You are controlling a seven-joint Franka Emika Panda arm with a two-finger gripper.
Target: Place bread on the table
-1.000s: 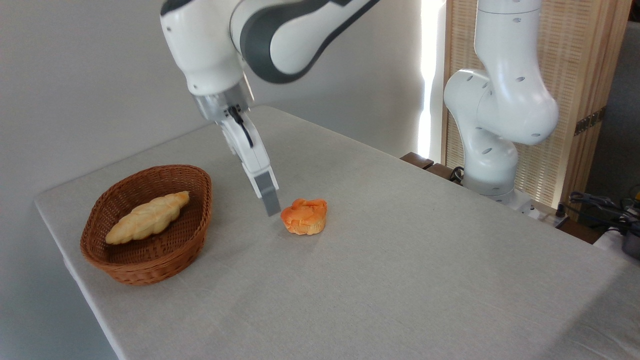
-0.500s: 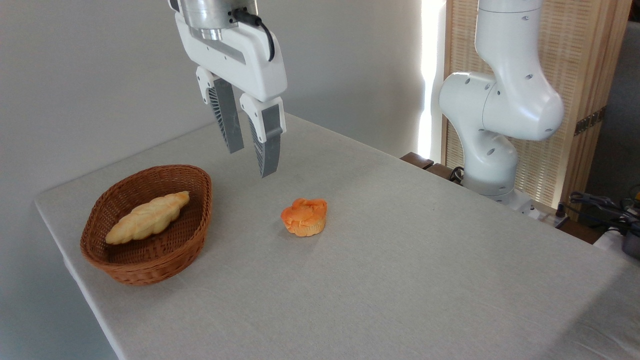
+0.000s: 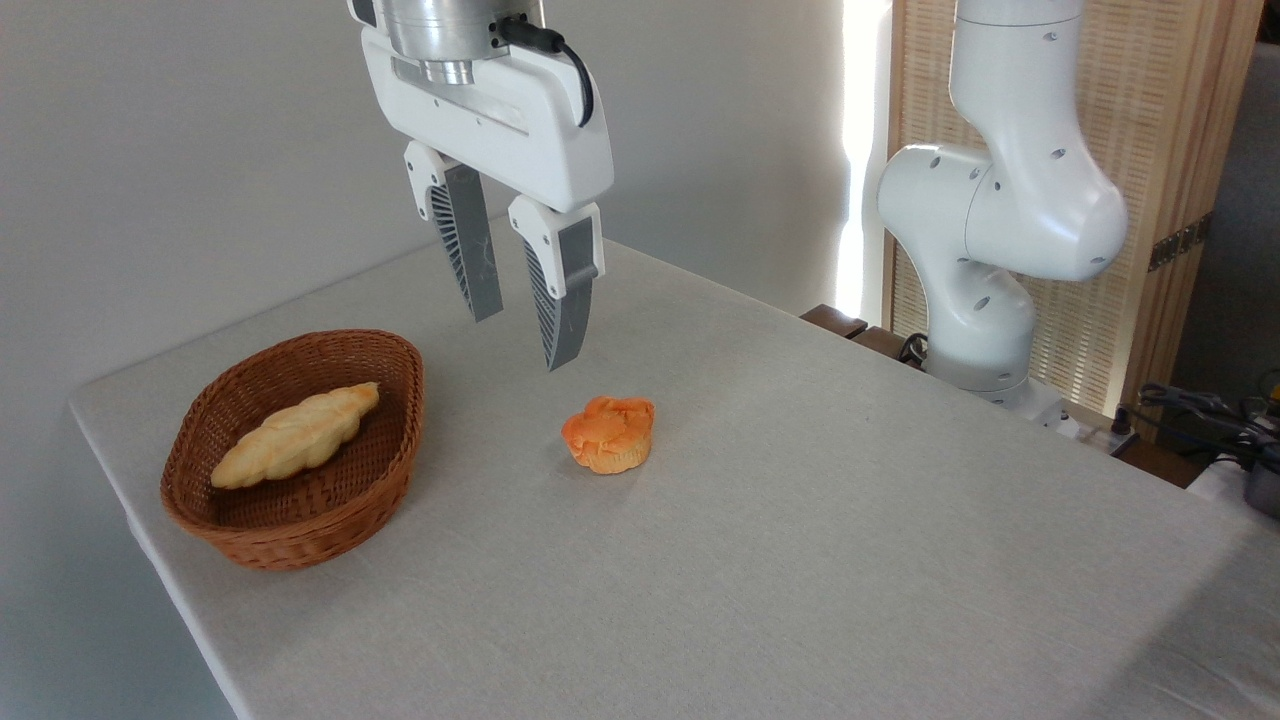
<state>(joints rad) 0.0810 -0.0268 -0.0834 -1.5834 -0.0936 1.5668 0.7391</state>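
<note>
A large table (image 3: 800,540) covered in a plain light grey-beige cloth fills most of the view, running from the lower left to the right edge. A small orange bun (image 3: 608,433) with a lobed top sits upright on the cloth near the middle of the table, nothing touching it. To its left, well apart, a brown wicker basket (image 3: 300,520) rests near the table's left end, holding a long pale-yellow braided pastry (image 3: 295,435) that lies slantwise inside.

Above the table hangs a white robot gripper (image 3: 520,335), pointing down, its two grey ribbed fingers (image 3: 470,255) spread apart with clear space between them and nothing held. It hovers in the air above and slightly left of the bun, not touching it.

Behind the table is a plain pale grey wall. At the right stands the robot's white base and lower arm (image 3: 1000,220), in front of a light wooden slatted screen (image 3: 1160,140). A bright strip of daylight shows between wall and screen. Dark cables (image 3: 1200,405) lie at the far right edge.

The arm's upper part is cut off by the top of the frame, so its link to the gripper is out of view. The table's near corners are also cut off, and the objects at the far right edge are too dark to identify.
</note>
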